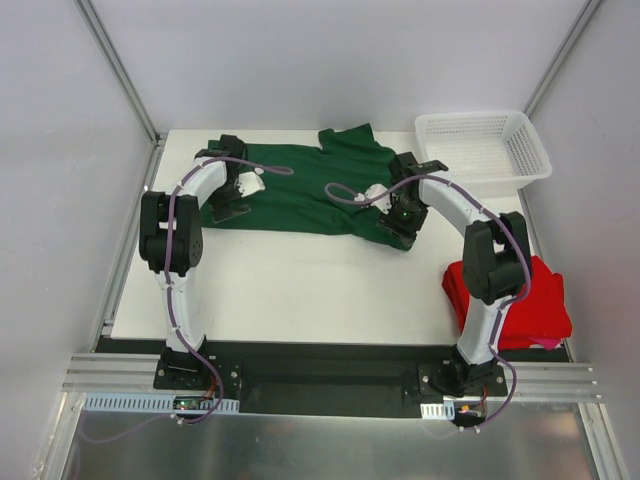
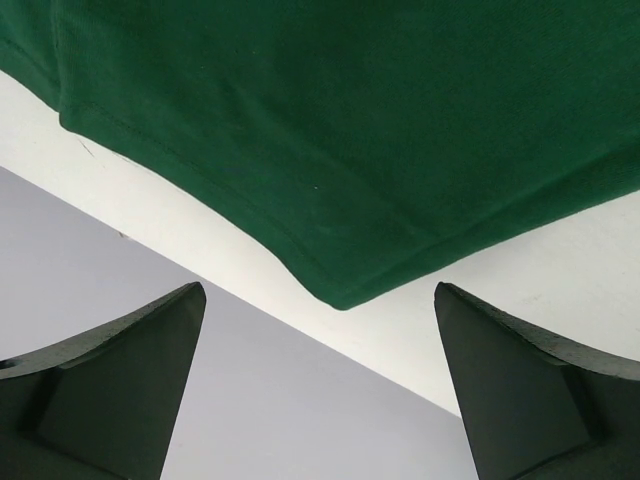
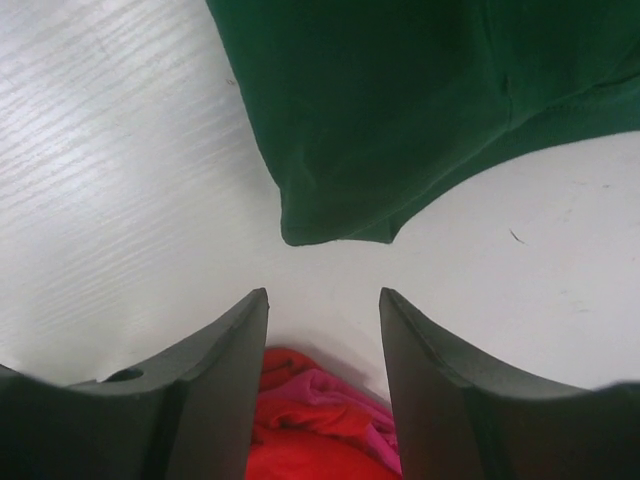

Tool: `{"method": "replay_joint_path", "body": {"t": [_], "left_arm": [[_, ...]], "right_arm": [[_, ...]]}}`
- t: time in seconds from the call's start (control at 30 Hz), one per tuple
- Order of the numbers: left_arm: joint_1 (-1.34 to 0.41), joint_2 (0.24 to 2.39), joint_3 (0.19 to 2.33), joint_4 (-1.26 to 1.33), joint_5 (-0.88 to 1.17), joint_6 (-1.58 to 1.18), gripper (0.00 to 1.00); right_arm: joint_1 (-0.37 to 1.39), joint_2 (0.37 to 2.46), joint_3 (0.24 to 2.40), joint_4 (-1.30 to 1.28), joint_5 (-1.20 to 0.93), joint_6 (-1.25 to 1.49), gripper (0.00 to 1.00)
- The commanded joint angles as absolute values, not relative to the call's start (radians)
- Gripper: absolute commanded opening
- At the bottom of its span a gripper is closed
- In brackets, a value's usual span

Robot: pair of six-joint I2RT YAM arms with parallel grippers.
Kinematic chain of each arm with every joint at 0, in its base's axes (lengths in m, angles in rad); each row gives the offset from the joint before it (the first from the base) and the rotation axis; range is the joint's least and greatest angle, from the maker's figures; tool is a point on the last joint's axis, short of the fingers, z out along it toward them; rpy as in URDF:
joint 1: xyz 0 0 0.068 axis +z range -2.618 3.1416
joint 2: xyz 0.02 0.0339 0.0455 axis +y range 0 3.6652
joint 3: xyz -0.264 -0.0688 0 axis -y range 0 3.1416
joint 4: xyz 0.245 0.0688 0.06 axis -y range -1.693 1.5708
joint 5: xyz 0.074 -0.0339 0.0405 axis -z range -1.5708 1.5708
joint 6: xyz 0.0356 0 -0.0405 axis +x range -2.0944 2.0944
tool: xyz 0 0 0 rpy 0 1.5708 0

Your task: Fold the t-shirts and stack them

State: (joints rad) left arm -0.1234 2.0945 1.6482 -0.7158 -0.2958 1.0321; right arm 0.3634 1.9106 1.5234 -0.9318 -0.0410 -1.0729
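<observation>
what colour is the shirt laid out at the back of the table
Dark green, plain, no print. The t-shirt shows best in the top external view.

1. A green t-shirt (image 1: 300, 185) lies spread on the surface's (image 1: 300, 290) far half.
2. The left gripper (image 1: 228, 207) is at its left end, the right gripper (image 1: 399, 232) at its near right corner.
3. A red t-shirt (image 1: 548, 305) lies near right, and a white basket (image 1: 490, 172) far right.

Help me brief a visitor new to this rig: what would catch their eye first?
The dark green t-shirt lies spread across the far side of the table, left gripper and right gripper open at its near corners. A bright red t-shirt lies at the near right edge; a white mesh basket stands far right.
</observation>
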Motion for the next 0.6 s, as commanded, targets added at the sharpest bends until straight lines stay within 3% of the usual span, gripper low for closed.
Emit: {"method": "replay_joint_path", "body": {"t": [0.0, 0.57], "left_arm": [[-0.126, 2.074, 1.634, -0.726, -0.296, 1.040, 0.99], [-0.143, 2.028, 1.565, -0.722, -0.322, 1.037, 0.99]], "right_arm": [[0.347, 1.931, 1.535, -0.976, -0.008, -0.961, 0.51], [0.301, 2.072, 1.700, -1.071, -0.203, -0.726, 0.51]]}}
